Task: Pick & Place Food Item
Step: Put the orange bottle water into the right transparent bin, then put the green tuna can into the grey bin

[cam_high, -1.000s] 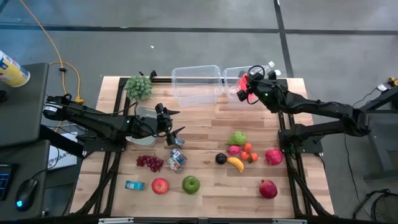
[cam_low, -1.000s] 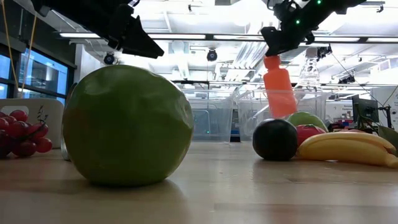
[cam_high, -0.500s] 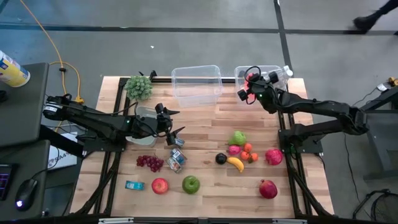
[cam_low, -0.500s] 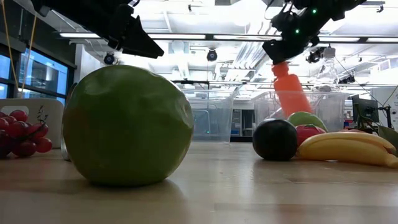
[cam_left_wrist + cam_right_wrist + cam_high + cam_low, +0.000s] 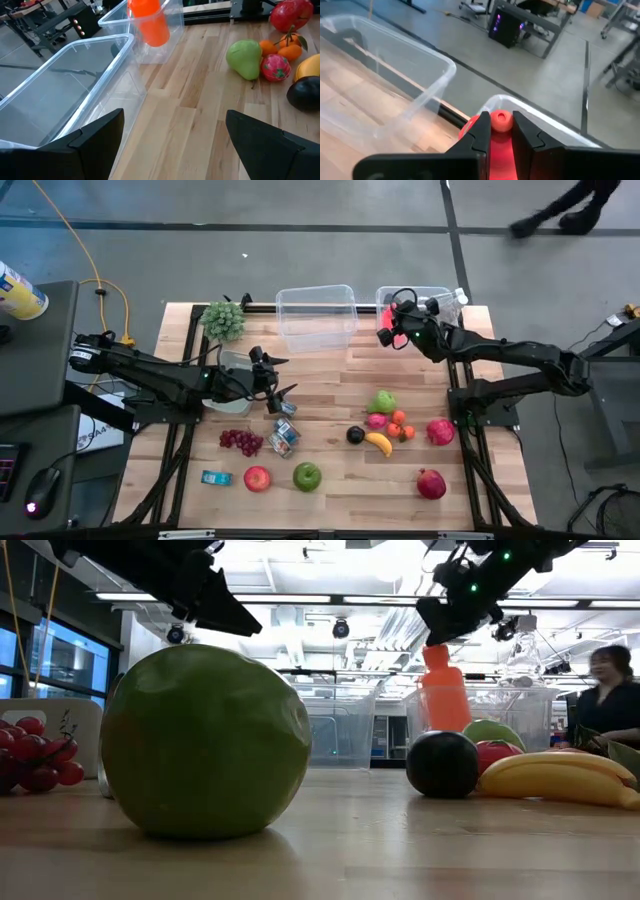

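An orange bottle hangs under my right gripper, which is shut on it. It is at the near left corner of the right clear bin, at the table's far right. I cannot tell whether the bottle touches that bin. The left wrist view shows the bottle's lower part inside the bin, through the bin's clear wall. A second clear bin stands to the left of the first. My left gripper waits open above the table's left middle, and its fingers stand wide with nothing between them. My right gripper pinches the orange bottle's top end, at its cap, between its two fingers. They come slanting down from the table's right side. The bottle's body hangs upright below the fingers, clear of the table.
On the near half lie a green apple, a red apple, grapes, a banana, a pear and two pomegranates. A clear water bottle is by the right bin. A person stands beyond the table.
The right bin has slid toward the table's right edge, away from the left bin. The orange bottle, which hung tilted under my right gripper, now hangs upright.
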Robot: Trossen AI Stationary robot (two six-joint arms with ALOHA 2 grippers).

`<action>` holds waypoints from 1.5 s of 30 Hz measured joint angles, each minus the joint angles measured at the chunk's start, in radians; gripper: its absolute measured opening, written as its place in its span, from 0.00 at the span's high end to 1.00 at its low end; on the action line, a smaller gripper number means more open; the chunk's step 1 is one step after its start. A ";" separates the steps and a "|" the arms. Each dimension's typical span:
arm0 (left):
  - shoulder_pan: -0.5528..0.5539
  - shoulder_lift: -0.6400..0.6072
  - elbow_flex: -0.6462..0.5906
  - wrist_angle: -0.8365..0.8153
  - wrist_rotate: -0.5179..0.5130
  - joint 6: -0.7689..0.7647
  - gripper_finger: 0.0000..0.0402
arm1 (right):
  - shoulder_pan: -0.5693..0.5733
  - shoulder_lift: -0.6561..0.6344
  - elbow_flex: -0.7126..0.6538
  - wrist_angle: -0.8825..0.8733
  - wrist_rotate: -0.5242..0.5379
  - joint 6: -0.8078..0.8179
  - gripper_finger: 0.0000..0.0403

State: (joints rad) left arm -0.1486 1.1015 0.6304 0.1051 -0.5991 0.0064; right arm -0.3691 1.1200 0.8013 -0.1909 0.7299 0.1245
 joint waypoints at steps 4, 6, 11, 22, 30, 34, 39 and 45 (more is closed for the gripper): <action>0.000 0.000 0.000 -0.001 0.000 0.000 0.15 | -0.018 -0.001 0.000 -0.014 0.004 0.057 0.90; 0.000 0.000 0.000 -0.001 0.000 0.000 0.15 | -0.019 0.000 0.000 -0.017 0.002 0.059 0.84; 0.000 0.000 0.000 -0.001 0.000 0.000 0.15 | -0.018 0.000 0.000 -0.019 0.002 0.058 0.65; 0.000 0.000 0.000 -0.001 0.000 0.001 0.15 | 0.043 -0.048 0.000 0.048 0.033 -0.065 0.35; -0.064 0.000 0.000 -0.005 -0.001 0.057 0.15 | 0.248 -0.157 0.000 0.077 -0.048 -0.141 0.36; -0.186 0.000 0.000 -0.043 -0.001 0.235 0.15 | 0.401 -0.188 0.000 0.076 -0.227 -0.102 0.37; -0.343 0.000 0.000 -0.086 0.024 0.334 0.15 | 0.562 -0.194 0.000 0.063 -0.512 -0.040 0.37; -0.415 0.000 0.000 -0.090 0.154 0.284 0.15 | 0.697 -0.145 0.000 0.068 -0.772 -0.050 0.37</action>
State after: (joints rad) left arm -0.5636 1.1011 0.6304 0.0147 -0.4447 0.2905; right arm 0.3276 0.9748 0.8009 -0.1228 -0.0421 0.0742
